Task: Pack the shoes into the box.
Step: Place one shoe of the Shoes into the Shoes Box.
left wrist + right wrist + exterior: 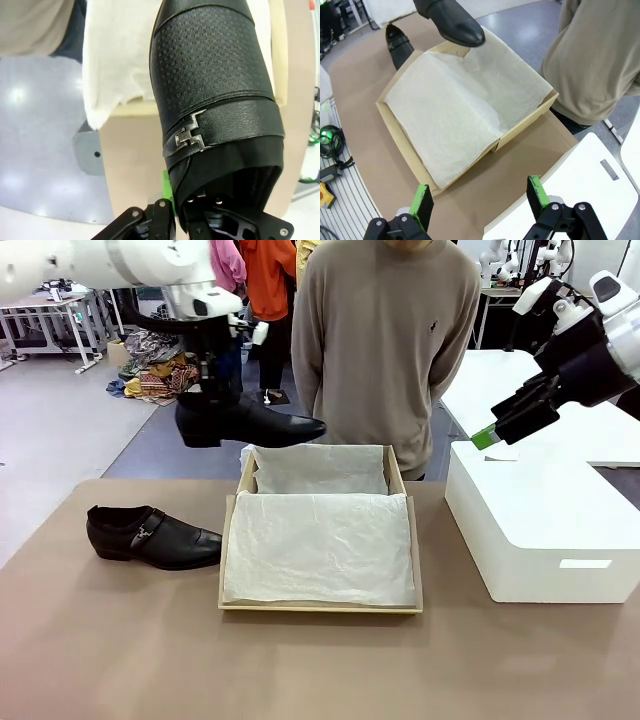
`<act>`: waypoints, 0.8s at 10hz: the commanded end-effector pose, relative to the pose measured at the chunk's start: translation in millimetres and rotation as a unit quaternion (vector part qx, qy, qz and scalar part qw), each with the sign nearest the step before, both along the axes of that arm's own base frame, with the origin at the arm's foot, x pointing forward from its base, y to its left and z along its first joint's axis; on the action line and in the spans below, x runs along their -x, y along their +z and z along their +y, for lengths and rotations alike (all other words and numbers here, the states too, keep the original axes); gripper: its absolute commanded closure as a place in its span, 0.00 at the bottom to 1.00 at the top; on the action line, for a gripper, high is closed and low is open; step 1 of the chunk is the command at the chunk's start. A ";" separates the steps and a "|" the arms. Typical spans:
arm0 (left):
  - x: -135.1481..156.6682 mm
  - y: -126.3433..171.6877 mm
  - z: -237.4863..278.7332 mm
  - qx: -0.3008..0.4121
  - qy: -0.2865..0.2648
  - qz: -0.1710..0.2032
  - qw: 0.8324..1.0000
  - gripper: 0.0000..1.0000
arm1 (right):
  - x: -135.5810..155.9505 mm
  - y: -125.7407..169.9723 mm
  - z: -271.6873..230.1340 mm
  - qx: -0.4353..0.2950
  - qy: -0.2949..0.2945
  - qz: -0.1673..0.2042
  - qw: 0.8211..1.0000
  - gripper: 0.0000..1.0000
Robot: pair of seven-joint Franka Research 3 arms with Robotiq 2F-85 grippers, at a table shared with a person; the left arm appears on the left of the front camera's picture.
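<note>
My left gripper (214,390) is shut on the heel end of a glossy black shoe (250,423) and holds it in the air over the far left corner of the box (231,530). In the left wrist view the held shoe (215,95) shows its strap and metal buckle (187,137), and a green pad presses its edge. A second black shoe (150,537) lies on the table left of the box. The tan box (526,124) is lined with white tissue paper (318,545). My right gripper (494,432) hangs open above the white box, its fingers (423,200) wide apart with nothing between them.
A large white box (540,530) stands at the right of the table. A person (385,340) in a beige sweater stands at the far edge, just behind the tan box. Bare brown tabletop (300,670) lies in front.
</note>
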State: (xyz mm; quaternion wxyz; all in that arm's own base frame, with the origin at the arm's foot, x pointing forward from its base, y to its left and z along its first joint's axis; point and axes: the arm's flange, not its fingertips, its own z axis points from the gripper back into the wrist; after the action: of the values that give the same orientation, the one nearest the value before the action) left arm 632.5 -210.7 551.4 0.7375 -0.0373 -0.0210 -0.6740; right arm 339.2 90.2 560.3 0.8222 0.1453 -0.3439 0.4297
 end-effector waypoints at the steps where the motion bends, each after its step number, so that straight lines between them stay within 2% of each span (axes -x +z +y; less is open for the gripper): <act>1: -18.3 3.9 -29.0 -0.010 0.001 -0.013 1.000 1.00 | -0.2 0.1 0.2 -0.002 0.000 -0.003 1.000 0.00; 4: -25.7 -8.0 -74.3 -0.009 -0.008 -0.024 1.000 1.00 | -0.2 0.1 0.2 -0.002 0.000 -0.003 1.000 0.00; 8: -29.5 -30.5 -108.8 -0.001 0.011 -0.010 1.000 1.00 | -0.2 0.1 0.2 -0.002 0.000 -0.003 1.000 0.00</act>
State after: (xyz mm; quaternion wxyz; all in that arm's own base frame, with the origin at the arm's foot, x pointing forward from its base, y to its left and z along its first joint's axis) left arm 650.9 -310.5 511.6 0.7350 -0.0315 -0.0303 -0.6766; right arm 339.2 90.2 560.3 0.8222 0.1452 -0.3439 0.4297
